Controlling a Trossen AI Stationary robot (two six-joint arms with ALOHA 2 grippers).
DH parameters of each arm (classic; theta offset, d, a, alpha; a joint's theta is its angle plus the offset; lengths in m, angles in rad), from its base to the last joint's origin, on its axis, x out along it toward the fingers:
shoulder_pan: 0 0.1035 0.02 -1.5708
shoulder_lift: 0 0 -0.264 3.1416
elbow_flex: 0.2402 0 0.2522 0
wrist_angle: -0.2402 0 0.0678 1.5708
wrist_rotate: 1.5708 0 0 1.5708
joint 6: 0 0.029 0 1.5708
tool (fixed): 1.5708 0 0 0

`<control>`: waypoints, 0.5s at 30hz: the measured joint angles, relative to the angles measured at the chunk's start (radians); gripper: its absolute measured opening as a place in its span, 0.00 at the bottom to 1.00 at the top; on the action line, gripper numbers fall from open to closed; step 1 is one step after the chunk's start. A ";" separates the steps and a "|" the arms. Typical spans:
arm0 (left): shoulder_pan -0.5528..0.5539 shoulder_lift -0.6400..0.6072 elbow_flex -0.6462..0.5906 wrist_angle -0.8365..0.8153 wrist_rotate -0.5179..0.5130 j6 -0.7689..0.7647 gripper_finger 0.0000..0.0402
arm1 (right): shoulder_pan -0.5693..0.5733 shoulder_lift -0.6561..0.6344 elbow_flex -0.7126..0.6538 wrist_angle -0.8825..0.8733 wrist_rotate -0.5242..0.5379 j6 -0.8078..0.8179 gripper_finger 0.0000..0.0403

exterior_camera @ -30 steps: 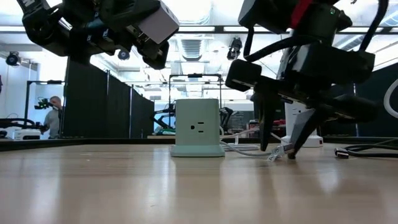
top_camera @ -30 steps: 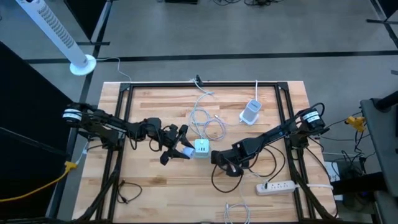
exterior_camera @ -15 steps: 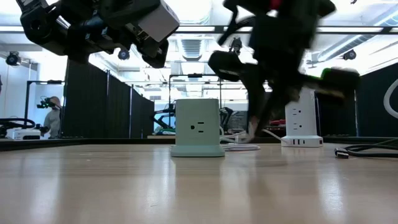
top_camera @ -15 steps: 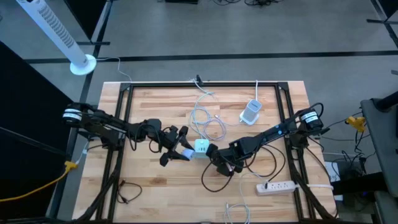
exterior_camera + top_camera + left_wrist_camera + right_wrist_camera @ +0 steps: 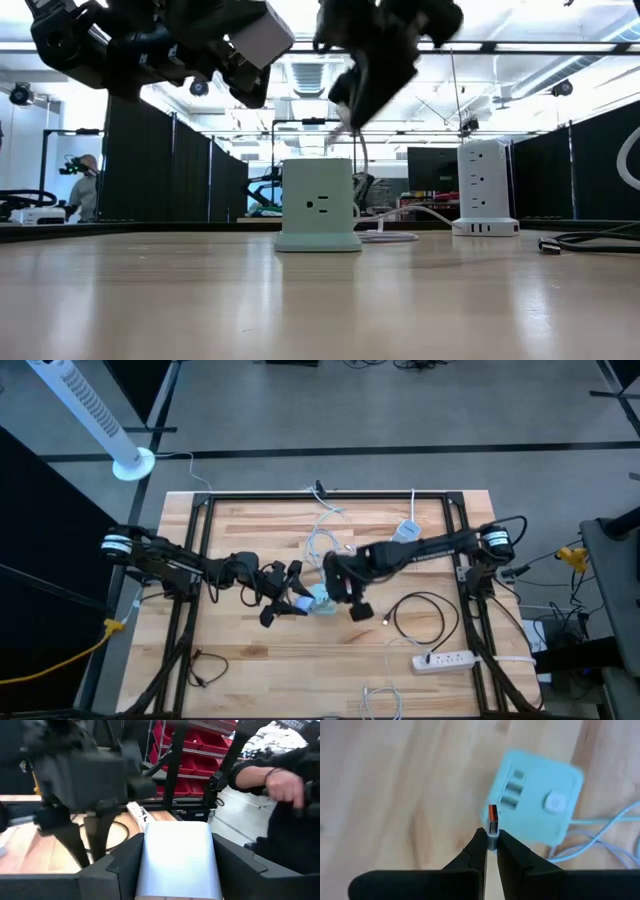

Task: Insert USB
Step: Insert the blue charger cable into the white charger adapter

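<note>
A pale green power cube stands on the wooden table, several USB ports on its top. My right gripper hovers above it, shut on a white cable's USB plug with an orange tongue; the cable trails down behind the cube. Left of the cube my left gripper points level, shut on a white block held above the table. My left gripper holds the white block by its two opposite sides, one finger on each side, coming level from the table's left. The block is lifted clear of the table. My right gripper pinches the USB plug's pale body between its fingertips, slanting down from above. The metal end sticks out beyond the fingers toward the cube's top, clear of it; the cable hangs slack.
A white cable coil and a white charger tower lie at the back. A black cable loop and a power strip lie at the near right. A person's hand shows beyond the table.
My right gripper has shut on the USB plug down on the table right of the cube. It has lifted the plug clear, swung up toward the far left to above the cube, and rolled its wrist. The cable has come up with it.
</note>
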 joint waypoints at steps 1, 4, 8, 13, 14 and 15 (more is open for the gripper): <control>0.000 0.000 0.000 -0.009 -0.012 0.010 0.48 | -0.006 -0.001 0.012 0.000 -0.038 0.007 0.04; 0.000 0.001 0.000 -0.049 -0.078 0.025 0.48 | -0.005 -0.003 0.043 0.000 -0.114 0.023 0.04; 0.000 0.002 0.000 -0.078 -0.143 0.027 0.48 | -0.005 -0.006 0.069 0.009 -0.136 0.059 0.04; -0.004 0.002 0.000 -0.078 -0.144 0.125 0.48 | -0.006 -0.006 0.069 0.041 -0.133 0.059 0.04; -0.009 0.002 0.000 -0.078 -0.144 0.182 0.48 | -0.006 -0.006 0.069 0.048 -0.133 0.049 0.04; -0.016 0.002 0.000 -0.077 -0.144 0.257 0.48 | -0.005 -0.006 0.069 0.050 -0.133 0.038 0.04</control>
